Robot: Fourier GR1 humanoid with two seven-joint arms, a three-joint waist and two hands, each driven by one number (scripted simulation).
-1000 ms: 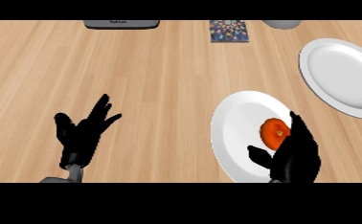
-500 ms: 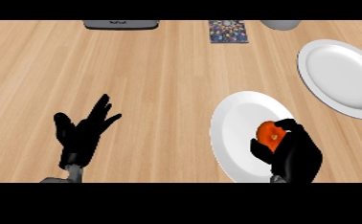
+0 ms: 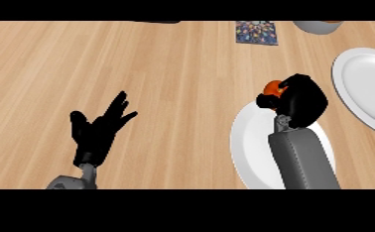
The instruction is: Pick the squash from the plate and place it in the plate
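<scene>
Plates first: two round white plates lie on the pale wooden counter (image 3: 168, 72). The nearer white plate (image 3: 253, 142) sits at the lower right, partly covered by the robot's grey right forearm (image 3: 302, 159); the part of its surface that shows is bare. The second white plate (image 3: 351, 85) lies at the right edge, cut off by the view, just beyond the first, and its visible part is bare too.

The small orange squash (image 3: 273, 88) is in neither plate's bowl: it shows at the far rim of the nearer plate, wrapped by the black right hand (image 3: 299, 99), whose fingers are curled round it so that only an orange sliver peeks out on the left side (whether it touches the rim cannot be told).

The black left hand (image 3: 99, 127) rests over the counter at the lower left, fingers straight and spread apart, holding nothing.

Along the far edge lie a small dark patterned square card (image 3: 257, 31), a grey round object (image 3: 316, 26) cut by the frame, and a dark flat thing (image 3: 155, 22) barely showing.
</scene>
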